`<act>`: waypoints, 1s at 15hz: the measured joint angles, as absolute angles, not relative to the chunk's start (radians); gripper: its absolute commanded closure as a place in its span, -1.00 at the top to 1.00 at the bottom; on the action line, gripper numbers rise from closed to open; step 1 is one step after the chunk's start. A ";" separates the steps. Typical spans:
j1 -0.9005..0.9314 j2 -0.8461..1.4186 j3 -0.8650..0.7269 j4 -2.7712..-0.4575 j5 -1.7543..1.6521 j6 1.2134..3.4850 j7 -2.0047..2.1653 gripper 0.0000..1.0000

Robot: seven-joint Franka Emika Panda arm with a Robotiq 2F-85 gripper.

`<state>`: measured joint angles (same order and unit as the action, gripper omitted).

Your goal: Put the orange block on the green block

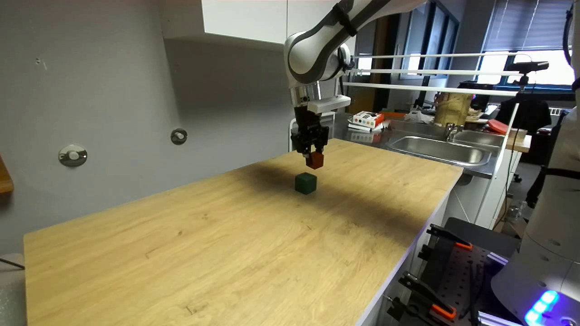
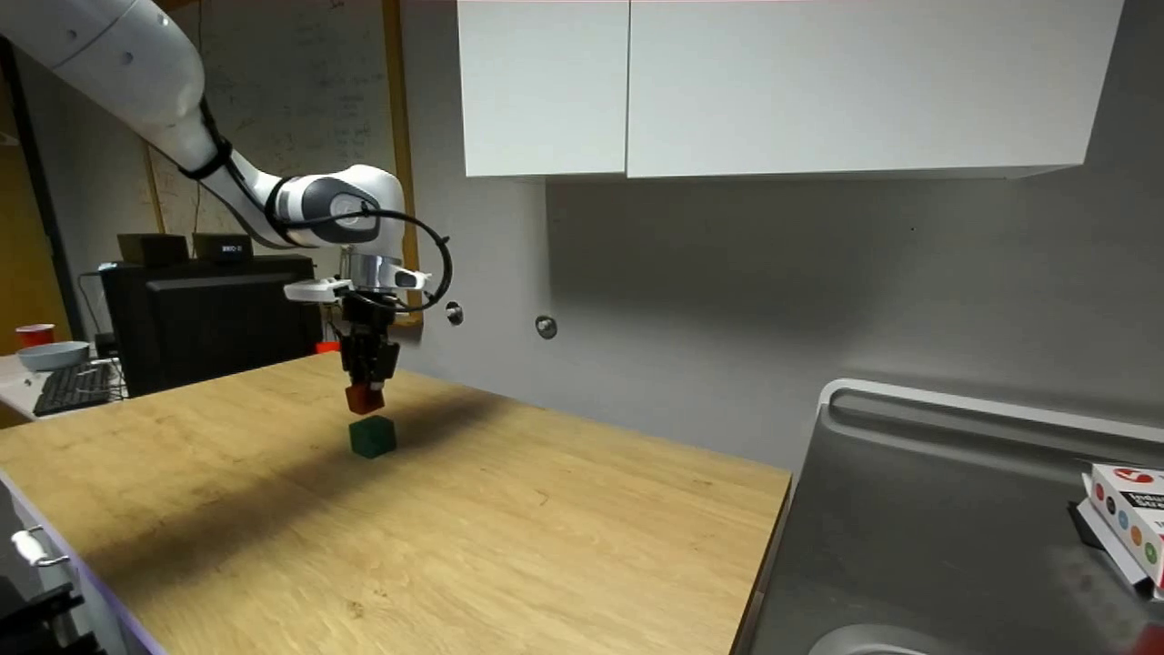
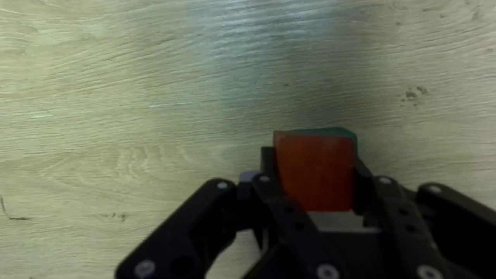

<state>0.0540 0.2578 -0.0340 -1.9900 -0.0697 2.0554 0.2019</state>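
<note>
Tabletop (image 1: 217, 253); pincer (image 3: 316, 168) above, pointing down.

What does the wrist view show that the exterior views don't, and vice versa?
Only the wrist view: both fingers flanking the orange block, seen from above.
Only the exterior views: most of the green block, the arm, white cabinets.
Both: orange block in the gripper, wooden tabletop, green block (a sliver in the wrist view).

Arm (image 2: 136, 73): white and rounded, edged in dark grey
Strap (image 1: 344, 20): black, wrapped round the arm
Cable (image 2: 447, 262): black, bowed in a loop
Collar (image 2: 368, 271): shiny silver metal
Wrist bar (image 1: 329, 104): white, slim
Jaws: black, jointed, with pale round screws (image 3: 144, 268)
Base (image 1: 539, 226): off-white, blue light (image 1: 541, 308) glowing low down
</note>
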 measured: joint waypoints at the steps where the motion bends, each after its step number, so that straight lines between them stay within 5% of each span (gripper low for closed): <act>1: 0.062 0.274 -0.030 -1.985 -0.070 2.055 0.203 -0.64; 6: 0.081 0.344 -0.025 -1.951 -0.077 2.042 0.203 -0.64; 7: 0.083 0.352 -0.025 -1.940 -0.079 2.032 0.203 0.36; 9: 0.084 0.366 -0.025 -1.919 -0.082 2.017 0.203 0.47; 12: 0.086 0.391 -0.025 -1.894 -0.084 2.012 0.203 0.93; 15: 0.087 0.412 -0.025 -1.874 -0.085 2.005 0.203 1.00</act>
